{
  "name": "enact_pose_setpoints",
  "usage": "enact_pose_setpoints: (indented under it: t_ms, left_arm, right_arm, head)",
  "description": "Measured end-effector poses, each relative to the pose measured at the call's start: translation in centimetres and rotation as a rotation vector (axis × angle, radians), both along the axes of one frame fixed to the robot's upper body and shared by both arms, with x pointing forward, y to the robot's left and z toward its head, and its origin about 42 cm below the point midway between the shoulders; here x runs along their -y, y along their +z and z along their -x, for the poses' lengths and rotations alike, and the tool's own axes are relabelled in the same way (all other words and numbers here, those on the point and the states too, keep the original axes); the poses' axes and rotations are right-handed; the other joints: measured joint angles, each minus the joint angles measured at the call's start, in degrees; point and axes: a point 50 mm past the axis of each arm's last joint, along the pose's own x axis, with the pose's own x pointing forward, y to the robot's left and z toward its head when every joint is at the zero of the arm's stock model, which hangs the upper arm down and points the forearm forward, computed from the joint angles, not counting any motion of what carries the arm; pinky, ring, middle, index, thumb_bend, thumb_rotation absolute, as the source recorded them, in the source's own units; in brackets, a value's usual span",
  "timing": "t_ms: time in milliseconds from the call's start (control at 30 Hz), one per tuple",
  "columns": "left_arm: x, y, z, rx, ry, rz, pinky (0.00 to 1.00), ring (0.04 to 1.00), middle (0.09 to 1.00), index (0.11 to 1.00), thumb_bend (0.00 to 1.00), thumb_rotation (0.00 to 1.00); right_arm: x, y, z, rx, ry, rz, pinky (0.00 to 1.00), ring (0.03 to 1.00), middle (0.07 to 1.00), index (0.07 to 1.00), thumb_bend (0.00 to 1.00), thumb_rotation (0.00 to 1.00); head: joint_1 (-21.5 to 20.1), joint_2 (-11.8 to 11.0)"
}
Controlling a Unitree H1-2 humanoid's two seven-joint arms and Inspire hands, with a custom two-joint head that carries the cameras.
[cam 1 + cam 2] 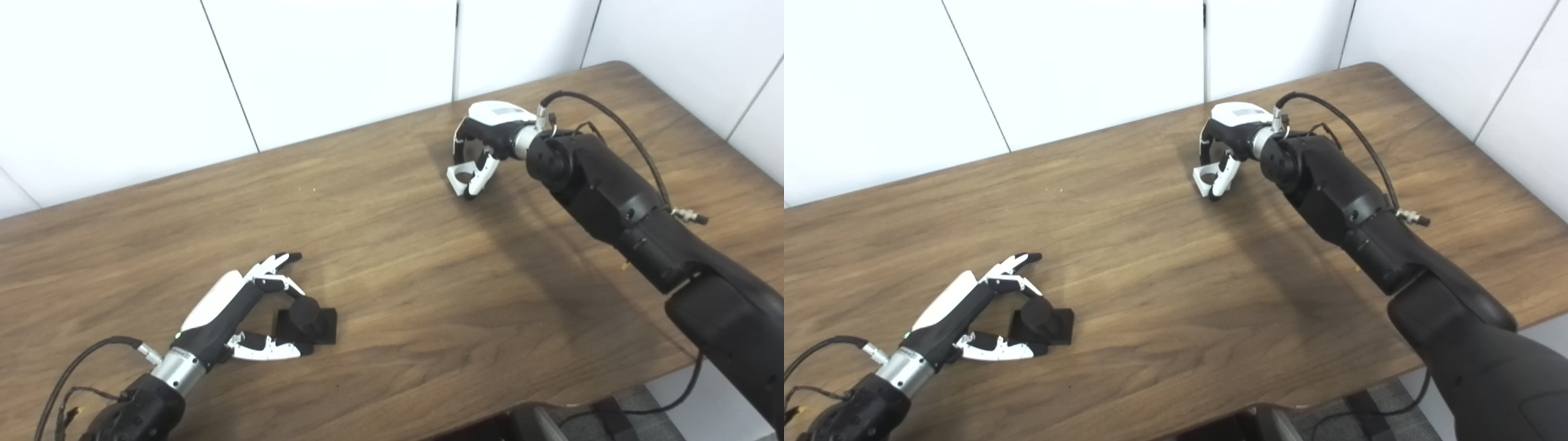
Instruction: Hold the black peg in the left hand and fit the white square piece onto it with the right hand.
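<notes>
The black peg (304, 312), a short cylinder on a square black base (323, 326), rests on the table at the lower left. My left hand (245, 306) lies around it: a bent finger touches the peg's top and the thumb (275, 350) lies against the base's front edge, while other fingers point past it. The white square piece (460, 177), with a round hole, sits low at the table at the upper right. My right hand (484, 144) has closed on it, fingers and thumb curled around its sides.
The wooden table (398, 275) reaches a white panelled wall at the back. Its front edge runs along the bottom right, with a dark chair and cables (551, 422) below it. A wide stretch of tabletop separates the two hands.
</notes>
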Motion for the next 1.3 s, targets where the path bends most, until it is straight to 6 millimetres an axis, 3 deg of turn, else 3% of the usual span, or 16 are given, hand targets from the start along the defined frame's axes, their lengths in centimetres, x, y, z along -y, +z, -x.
enact_pose_setpoints:
  t_ms: [233,533,833,1133,1167,1300]
  left_arm:
    - [0.0,0.0,0.0,0.000,0.000,-0.001,1.00,1.000,0.965,0.492,0.52,0.06]
    - [0.0,0.0,0.0,-0.001,0.000,-0.001,1.00,1.000,0.965,0.492,0.52,0.06]
    - [0.1,0.0,0.0,0.000,-0.002,-0.002,1.00,1.000,0.966,0.492,0.52,0.07]
    - [0.3,0.0,0.0,0.001,-0.006,-0.009,1.00,1.000,0.973,0.492,0.52,0.07]
    - [0.4,0.0,0.0,0.003,-0.006,-0.010,1.00,1.000,0.973,0.492,0.52,0.07]
    - [0.6,0.0,0.0,0.005,-0.004,-0.012,1.00,1.000,0.975,0.493,0.52,0.07]
  right_arm:
    - [-0.1,1.7,0.3,0.063,0.009,-0.039,0.78,0.878,0.816,0.483,0.52,0.14]
    - [-1.8,3.7,1.1,0.127,0.082,-0.063,0.77,0.860,0.804,0.482,0.52,0.14]
    - [-4.0,5.6,2.3,0.170,0.189,-0.079,0.80,0.853,0.806,0.483,0.52,0.14]
    - [-7.8,7.0,4.3,0.182,0.321,-0.136,0.77,0.856,0.806,0.481,0.52,0.14]
    - [-8.1,7.2,4.5,0.182,0.331,-0.142,0.76,0.858,0.807,0.481,0.52,0.14]
    - [-8.7,7.9,5.4,0.198,0.375,-0.157,0.75,0.848,0.798,0.481,0.52,0.13]
  head:
    - [0.35,0.09]
    - [0.53,0.18]
    - [3.52,0.44]
    - [10.36,1.32]
    - [12.72,1.75]
    - [15.38,2.11]
